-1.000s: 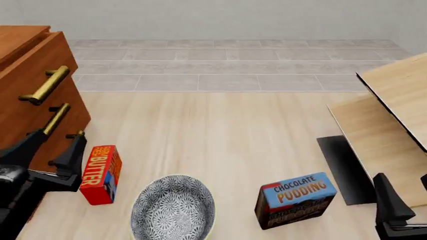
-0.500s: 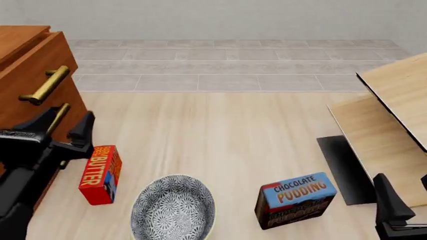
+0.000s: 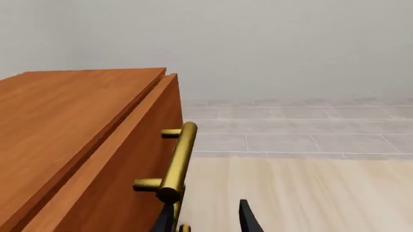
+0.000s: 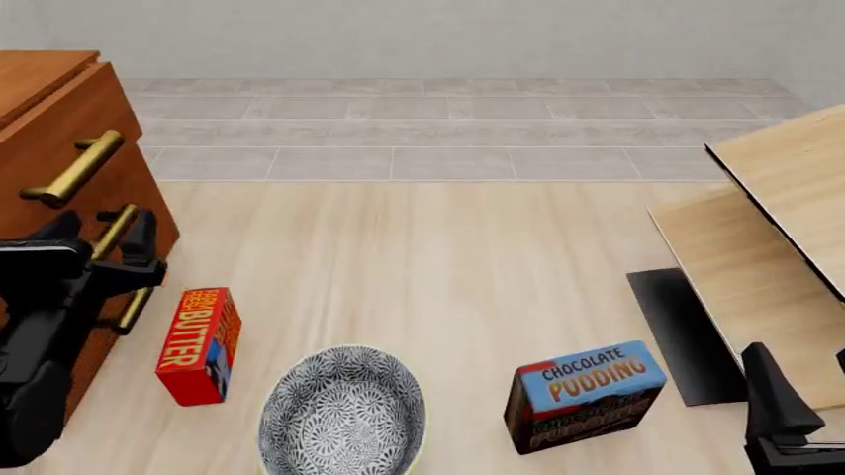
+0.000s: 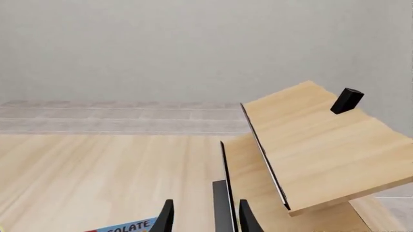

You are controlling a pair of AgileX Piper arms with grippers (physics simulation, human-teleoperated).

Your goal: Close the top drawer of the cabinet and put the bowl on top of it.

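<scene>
Grey-and-white flower pattern fills the inside of the bowl [image 4: 342, 414], a wide round dish with a cream rim sitting on the pale wood table [image 4: 436, 257] at the near edge, its lowest part cut off by the frame. Just left of it stands a red butter box [image 4: 198, 344], upright and slightly tilted; to its right lies a blue chocolate pudding box [image 4: 584, 395]. At the near right corner only a black finger of the right gripper [image 5: 203, 217] shows in the front view; its wrist camera shows two fingers apart with nothing between them. Pale boards [image 4: 766, 237] lean at the right, one over the other. On the left, the left gripper [image 4: 103, 247] sits against the reddish-brown cabinet [image 4: 59, 119], fingers spread, seemingly about the second brass handle [image 4: 117, 232], though the arm hides the contact. Above it, the top drawer [image 3: 123, 169] juts a little from the cabinet's top board, its smooth round brass bar [image 3: 175, 162] free.
</scene>
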